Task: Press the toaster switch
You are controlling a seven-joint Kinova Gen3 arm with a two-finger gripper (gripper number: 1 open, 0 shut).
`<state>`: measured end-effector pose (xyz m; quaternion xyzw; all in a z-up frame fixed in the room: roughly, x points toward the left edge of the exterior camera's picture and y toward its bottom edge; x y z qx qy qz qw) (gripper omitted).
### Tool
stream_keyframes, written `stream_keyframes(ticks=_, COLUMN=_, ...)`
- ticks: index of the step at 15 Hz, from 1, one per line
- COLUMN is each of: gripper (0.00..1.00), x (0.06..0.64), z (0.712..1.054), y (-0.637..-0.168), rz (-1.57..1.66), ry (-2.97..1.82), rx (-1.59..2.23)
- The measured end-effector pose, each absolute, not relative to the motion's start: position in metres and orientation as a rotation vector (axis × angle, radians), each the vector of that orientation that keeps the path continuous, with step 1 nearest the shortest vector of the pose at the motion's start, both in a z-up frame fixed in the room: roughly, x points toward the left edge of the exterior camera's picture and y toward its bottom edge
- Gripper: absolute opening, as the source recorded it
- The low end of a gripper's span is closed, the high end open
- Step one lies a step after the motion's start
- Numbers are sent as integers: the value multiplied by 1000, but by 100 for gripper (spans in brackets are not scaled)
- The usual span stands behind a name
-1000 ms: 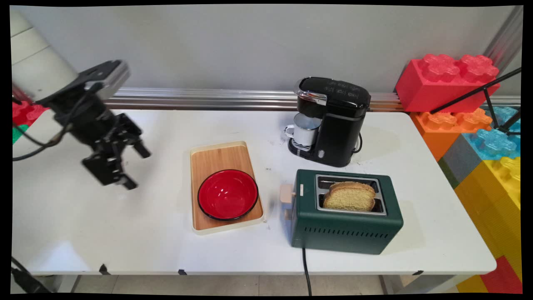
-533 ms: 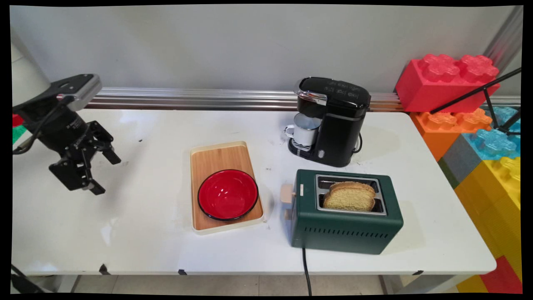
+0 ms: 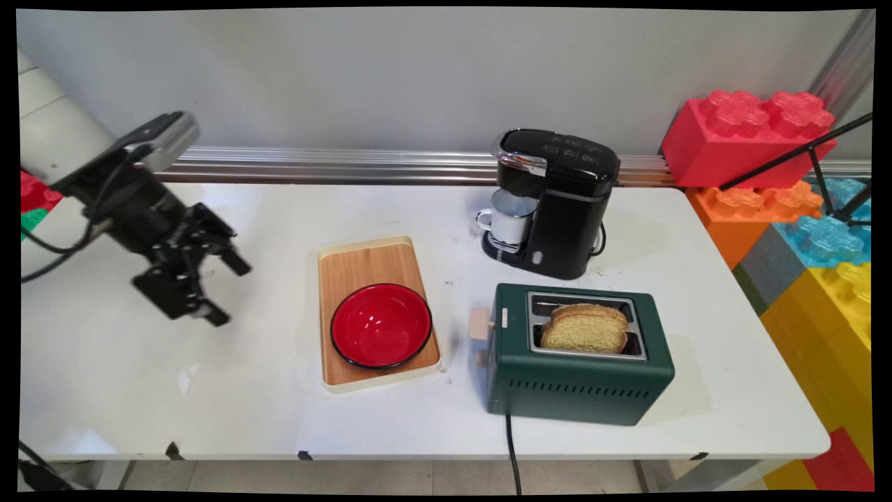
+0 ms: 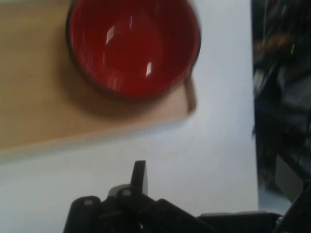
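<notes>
Table: white table (image 3: 230, 390) carries everything; its left part is bare, and the gripper hangs above that part.
Blocks: giant toy bricks (image 3: 749, 136), red, orange, blue and yellow, are stacked beside the table's right end, off the table top.
Toaster: dark green toaster (image 3: 582, 380) stands on the near right part, its lever side turned toward the tray. Its black cord drops over the near edge, probably to a socket below.
Coffee machine: black coffee machine (image 3: 557, 202) stands behind the toaster, near the wall.
Tray: bamboo tray with cream rim (image 3: 362, 261) lies flat in the middle of the table, left of the toaster.
Gripper: black gripper (image 3: 226, 289) is in the air left of the tray, tilted toward it and touching nothing. The two fingers stand clearly apart and hold nothing. The tray and bowl are the nearest things to it.
Bowl: red bowl with dark rim (image 3: 381, 325) sits upright on the near half of the tray, and looks empty. The hand view looks down into it (image 4: 132, 46).
Bread: two slices of bread (image 3: 585, 328) stand in the toaster's slots, tops raised above the opening, so they would be easy to take.
Mug: white enamel mug (image 3: 511, 217) sits under the machine's spout, handle to the left, as if placed to receive coffee.
</notes>
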<state>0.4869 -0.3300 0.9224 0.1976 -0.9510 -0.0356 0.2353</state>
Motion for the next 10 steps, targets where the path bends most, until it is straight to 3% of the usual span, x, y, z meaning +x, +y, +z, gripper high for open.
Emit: stream_keyframes(ticks=10, gripper=100, x=430, z=922, y=-342, rz=-36, ry=-2353, rx=463)
